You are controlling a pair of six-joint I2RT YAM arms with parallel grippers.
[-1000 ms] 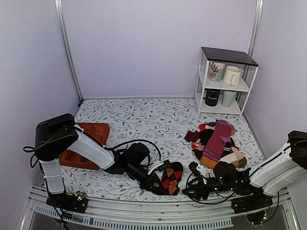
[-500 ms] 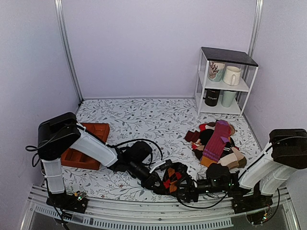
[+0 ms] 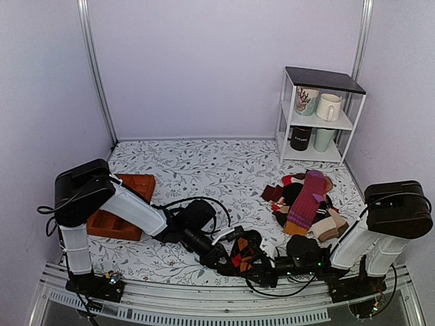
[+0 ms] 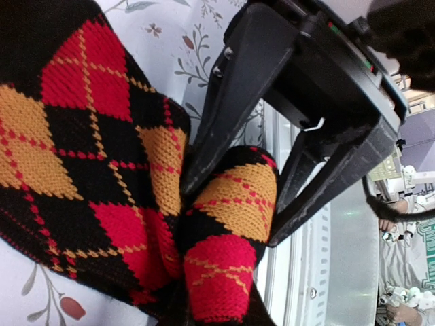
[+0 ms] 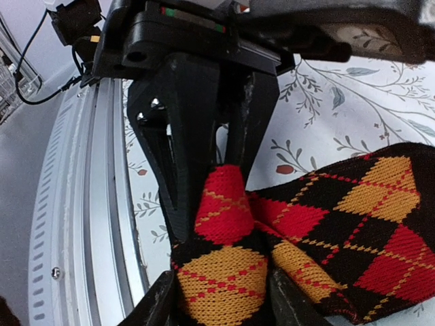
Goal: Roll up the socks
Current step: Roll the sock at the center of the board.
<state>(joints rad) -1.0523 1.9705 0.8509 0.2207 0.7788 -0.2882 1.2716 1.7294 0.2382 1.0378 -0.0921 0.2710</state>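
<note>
Left wrist view: both hands meet on one fold of the socks (image 4: 102, 136), near the front edge of the bench (image 4: 170, 34).
Your left hand (image 5: 207, 193) is clenched on the raised fold. Your right hand (image 4: 231, 214) straddles the same fold, touching both sides; you cannot tell whether it squeezes. If the hands pull unevenly, the soft, stretchy knit may slip free and the roll spring open, or the fingers may collide. The thick argyle knit is bunched into a rounded hump.

right gripper (image 3: 257, 263) reached left, now straddling socks (image 3: 240, 249), perhaps gripping
</note>
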